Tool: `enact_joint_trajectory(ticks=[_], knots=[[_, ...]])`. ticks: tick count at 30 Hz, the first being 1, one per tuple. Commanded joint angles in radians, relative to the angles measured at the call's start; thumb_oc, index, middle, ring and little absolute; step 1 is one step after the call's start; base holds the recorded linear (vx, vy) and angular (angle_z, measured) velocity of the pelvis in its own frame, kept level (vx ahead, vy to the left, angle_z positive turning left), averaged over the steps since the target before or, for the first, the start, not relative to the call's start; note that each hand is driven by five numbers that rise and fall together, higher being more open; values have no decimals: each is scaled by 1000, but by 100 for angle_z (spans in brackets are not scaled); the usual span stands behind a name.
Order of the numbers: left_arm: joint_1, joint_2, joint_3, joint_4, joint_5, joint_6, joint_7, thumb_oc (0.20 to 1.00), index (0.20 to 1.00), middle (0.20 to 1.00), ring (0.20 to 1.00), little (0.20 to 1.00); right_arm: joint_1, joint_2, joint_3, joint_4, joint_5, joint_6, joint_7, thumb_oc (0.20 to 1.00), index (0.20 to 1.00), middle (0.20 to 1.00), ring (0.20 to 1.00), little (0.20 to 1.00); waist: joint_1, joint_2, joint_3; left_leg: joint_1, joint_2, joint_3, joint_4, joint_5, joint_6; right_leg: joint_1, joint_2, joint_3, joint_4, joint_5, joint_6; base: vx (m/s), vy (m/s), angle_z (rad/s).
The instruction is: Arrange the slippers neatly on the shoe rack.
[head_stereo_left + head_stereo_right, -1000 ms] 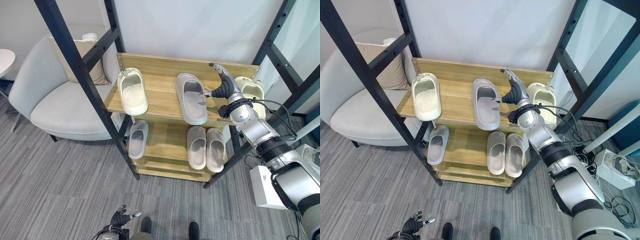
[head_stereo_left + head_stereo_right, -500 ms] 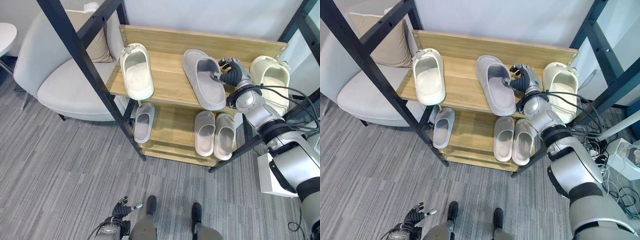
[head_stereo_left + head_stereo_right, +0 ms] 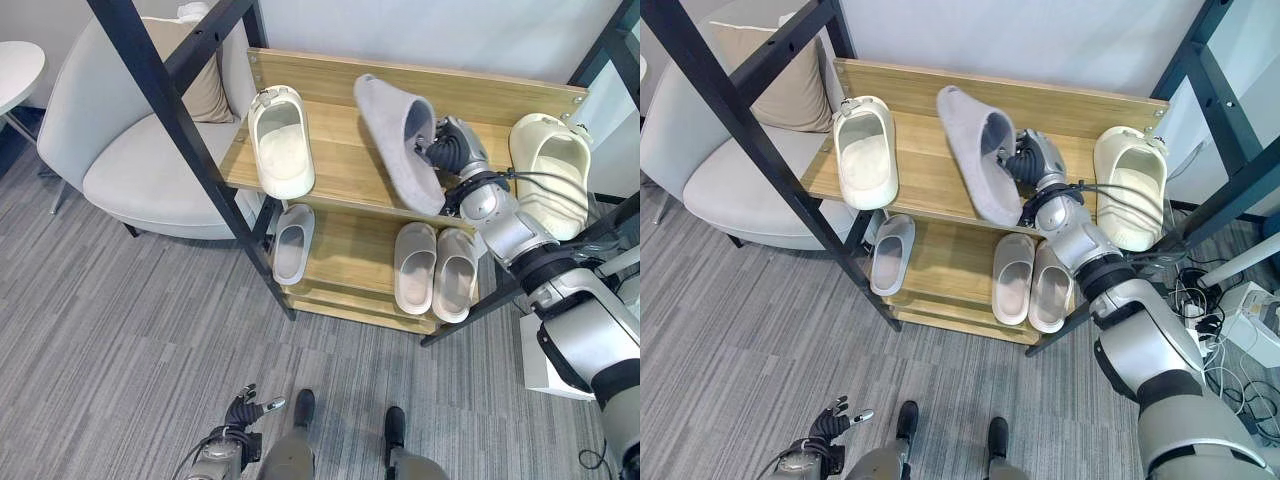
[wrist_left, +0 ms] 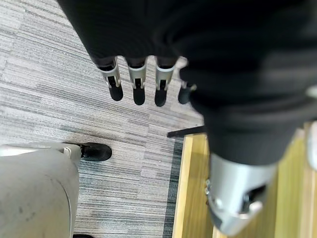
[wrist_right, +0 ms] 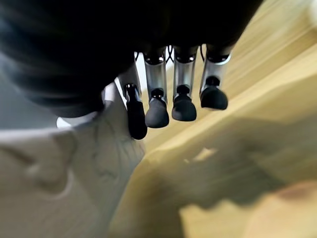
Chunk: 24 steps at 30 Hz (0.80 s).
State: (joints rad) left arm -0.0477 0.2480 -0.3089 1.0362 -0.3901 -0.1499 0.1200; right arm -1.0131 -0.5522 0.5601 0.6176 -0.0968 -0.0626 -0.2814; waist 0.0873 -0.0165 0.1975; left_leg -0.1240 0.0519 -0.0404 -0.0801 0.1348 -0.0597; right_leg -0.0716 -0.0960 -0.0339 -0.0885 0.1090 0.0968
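1 grey slipper (image 3: 400,135) in right hand (image 3: 448,152)

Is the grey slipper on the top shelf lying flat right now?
No: the grey slipper is tipped up on edge, gripped by the right hand.

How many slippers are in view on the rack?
6. Top shelf: cream slipper at left, grey slipper tilted up in the right robot hand, cream slipper at right. Lower shelf: one at left, a pair at right.

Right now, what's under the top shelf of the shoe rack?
Under the top shelf sits a lower shelf holding a single grey slipper on the left and a pair of grey slippers on the right. The back of that shelf is covered by the top one.
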Motion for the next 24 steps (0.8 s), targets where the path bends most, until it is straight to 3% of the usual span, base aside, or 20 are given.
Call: enact_joint_trajectory(ticks=[1,7,14,18,24], knots=[[-38,20,7,40,31,-9,0,1000,1000,1000,1000,1000,23,-71,-93,-144,6,-60,-23,200,200,200,200,200,7,-50,9,110,-52,29,9,-130,41,116,-22,43,1,-136,20,36,-29,1],[-10,7,36,43,65,3,-10,1000,1000,1000,1000,1000,225,-113,-240,-414,-1,-102,-20,200,200,200,200,200,-18,-32,-14,146,-48,34,-5,-127,37,143,-17,37,1,-143,17,10,-10,-1],[22,-1,62,38,95,13,-14,1000,1000,1000,1000,1000,430,-78,-370,-698,43,-166,16,200,200,200,200,200,-33,-17,-31,165,-45,31,-7,-128,34,160,-15,30,1,-149,15,5,-10,-1],[40,-9,75,41,113,19,-13,1000,1000,1000,1000,1000,511,-38,-339,-911,103,-212,111,200,200,200,200,200,-43,-9,-35,166,-44,35,-7,-127,30,161,-13,25,1,-151,14,0,0,0],[56,-20,79,46,123,19,-4,1000,1000,1000,1000,1000,525,7,-223,-1001,146,-224,189,200,200,200,200,200,-42,-5,-27,163,-41,37,-7,-123,26,160,-10,20,1,-155,10,0,0,0]])
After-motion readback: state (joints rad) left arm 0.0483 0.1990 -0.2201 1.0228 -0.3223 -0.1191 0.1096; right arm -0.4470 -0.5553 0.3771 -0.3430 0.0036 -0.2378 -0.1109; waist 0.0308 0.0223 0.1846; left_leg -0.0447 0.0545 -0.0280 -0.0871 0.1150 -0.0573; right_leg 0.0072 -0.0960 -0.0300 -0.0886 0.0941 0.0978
